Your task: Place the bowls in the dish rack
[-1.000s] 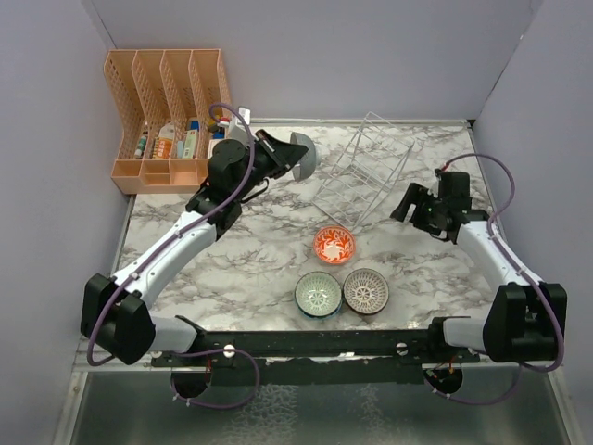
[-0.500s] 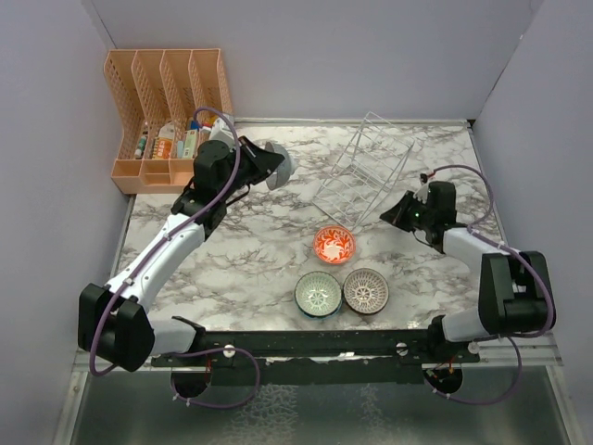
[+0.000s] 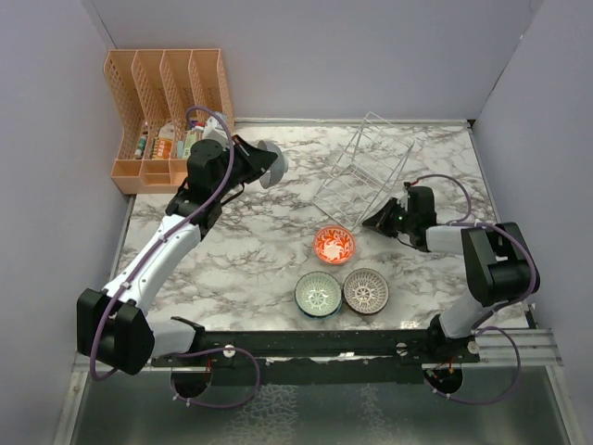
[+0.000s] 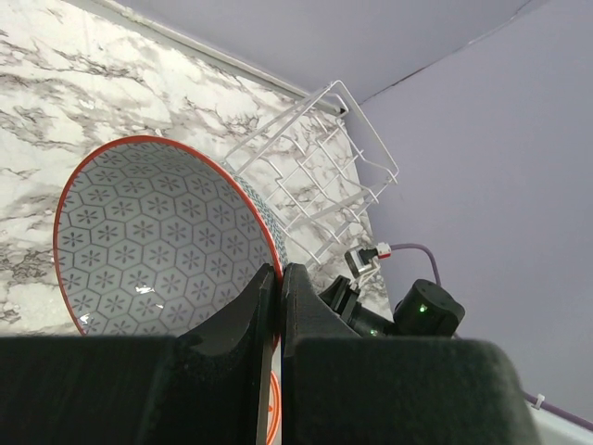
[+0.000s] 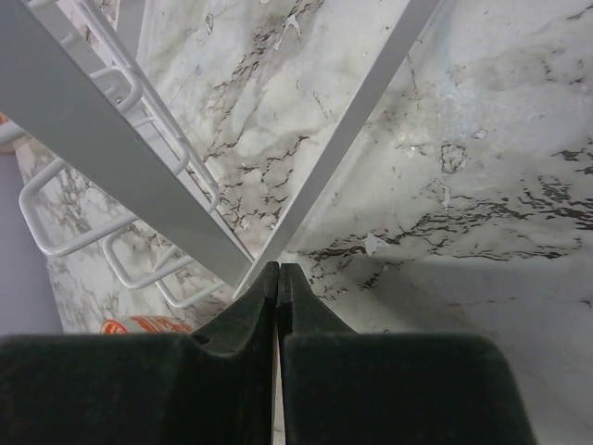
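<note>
My left gripper is shut on the rim of a red-rimmed bowl with a pale hexagon-patterned inside, held on edge above the table's back left. The white wire dish rack stands at the back right with no bowl in it. My right gripper is shut, low on the table, its tips at the rack's near corner where two bars meet. On the table in front lie an orange-red bowl, a teal bowl and a brown-grey bowl.
An orange slotted file organizer with small items stands at the back left, close behind my left wrist. Grey walls close in the marble table on three sides. The arm bases and a black rail run along the near edge.
My left arm has drawn back to the left with the bowl, away from the rack. My right gripper has shut and dropped down and left to the rack's near corner.
</note>
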